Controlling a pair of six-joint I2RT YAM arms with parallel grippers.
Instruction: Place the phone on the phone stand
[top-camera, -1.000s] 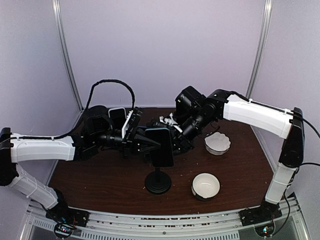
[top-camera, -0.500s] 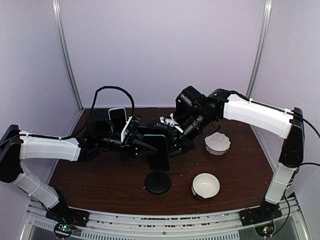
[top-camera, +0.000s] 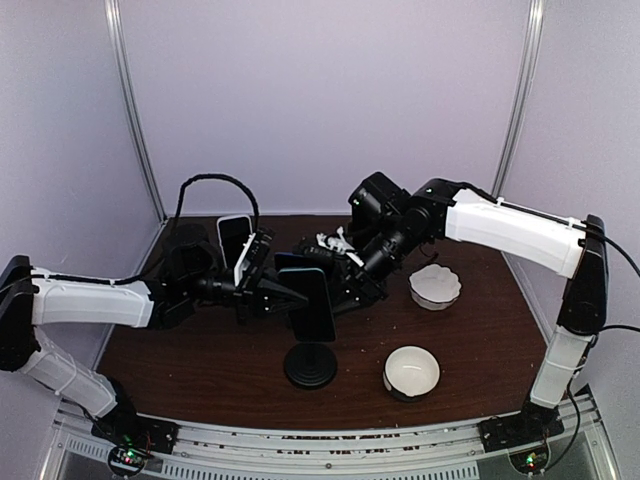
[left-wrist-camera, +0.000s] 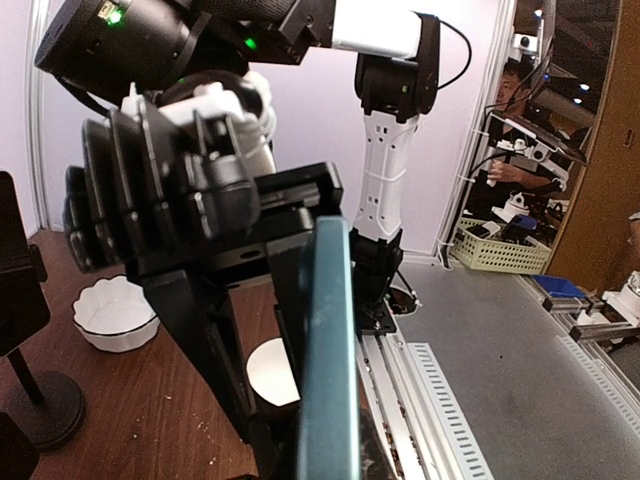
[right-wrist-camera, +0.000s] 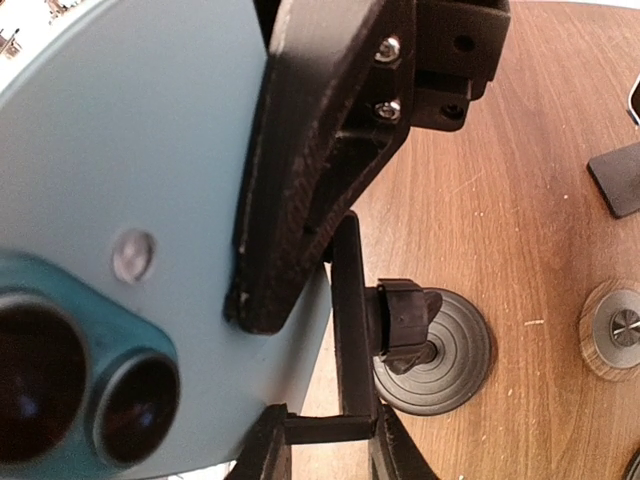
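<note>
Phone (top-camera: 315, 303) | clamped in right hand (top-camera: 333, 288) | left hand (top-camera: 292, 292) beside it, grip: cannot tell

Soft even light, weak shadows, overhead view sharp, phone (right-wrist-camera: 120, 150) blurred close to right wrist lens

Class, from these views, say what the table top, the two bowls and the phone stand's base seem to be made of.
Table top: wood or wood veneer, matte; brown grain shows.
Scalloped bowl and plain bowl: probably glazed ceramic; white, with sheen.
Stand base: likely matte black plastic, moulded rings.
</note>
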